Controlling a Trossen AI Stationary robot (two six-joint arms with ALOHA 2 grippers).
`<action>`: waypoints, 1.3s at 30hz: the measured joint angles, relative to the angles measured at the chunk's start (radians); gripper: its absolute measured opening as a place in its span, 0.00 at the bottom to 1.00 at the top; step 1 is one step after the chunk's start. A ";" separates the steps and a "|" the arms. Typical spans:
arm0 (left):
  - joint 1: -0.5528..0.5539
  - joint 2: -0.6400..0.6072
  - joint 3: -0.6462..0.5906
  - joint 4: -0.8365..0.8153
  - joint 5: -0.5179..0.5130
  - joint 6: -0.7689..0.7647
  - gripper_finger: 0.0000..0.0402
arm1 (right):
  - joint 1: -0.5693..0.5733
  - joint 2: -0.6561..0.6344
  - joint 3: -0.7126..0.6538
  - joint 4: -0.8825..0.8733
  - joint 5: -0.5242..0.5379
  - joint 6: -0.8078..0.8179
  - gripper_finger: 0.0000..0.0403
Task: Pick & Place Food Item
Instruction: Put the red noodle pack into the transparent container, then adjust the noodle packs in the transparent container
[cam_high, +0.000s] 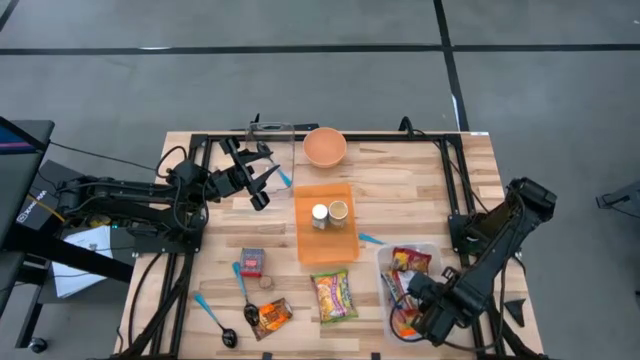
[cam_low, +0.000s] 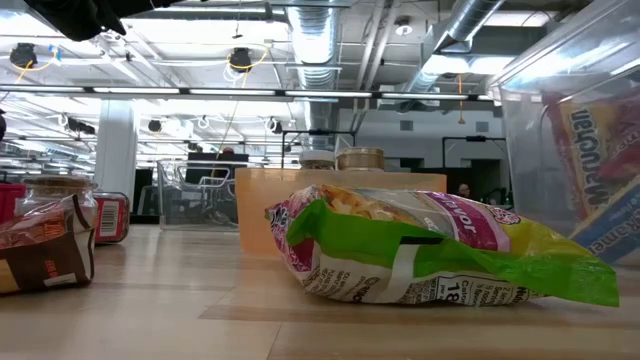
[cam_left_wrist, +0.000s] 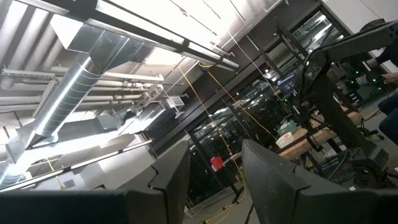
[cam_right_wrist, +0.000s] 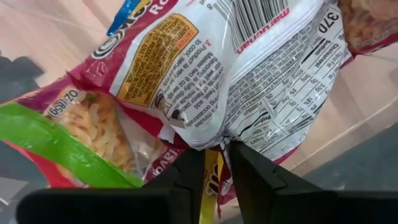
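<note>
From above, you have the right hand (cam_high: 428, 318) down in the clear bin (cam_high: 434, 252) at the bench's (cam_high: 400, 190) front right corner, among the noodle packets (cam_high: 411, 262) piled there. Another green and pink noodle packet (cam_high: 333, 297) lies flat on the bench just beside the bin, near the front edge. The left hand (cam_high: 262, 176) hangs above the bench near the back left, beside the orange bowl (cam_high: 325, 146); its fingers stand a little apart on nothing. Two jars (cam_high: 329, 214) sit on the orange board (cam_high: 325, 225) mid-bench.

From bench height, you see the green and pink packet (cam_low: 440, 260) lying in front of the board (cam_low: 340, 205), with the bin wall (cam_low: 575, 110) to one side.

Your left wrist camera shows its fingers (cam_left_wrist: 273, 180) parted, only room behind them.

Your right wrist camera shows the fingers (cam_right_wrist: 249, 171) slightly apart, with a packet's edge (cam_right_wrist: 211, 140) at the narrow gap; whether they pinch it you cannot tell.
</note>
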 joint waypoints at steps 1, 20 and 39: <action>0.000 0.000 0.000 0.000 0.000 0.000 0.35 | 0.000 -0.004 0.000 0.000 0.000 0.000 0.18; 0.000 0.000 0.000 -0.005 0.000 0.000 0.35 | 0.061 -0.043 0.093 -0.002 0.134 0.154 0.18; 0.000 0.000 0.000 -0.015 0.000 0.002 0.35 | 0.058 0.043 0.094 0.163 -0.110 0.140 0.00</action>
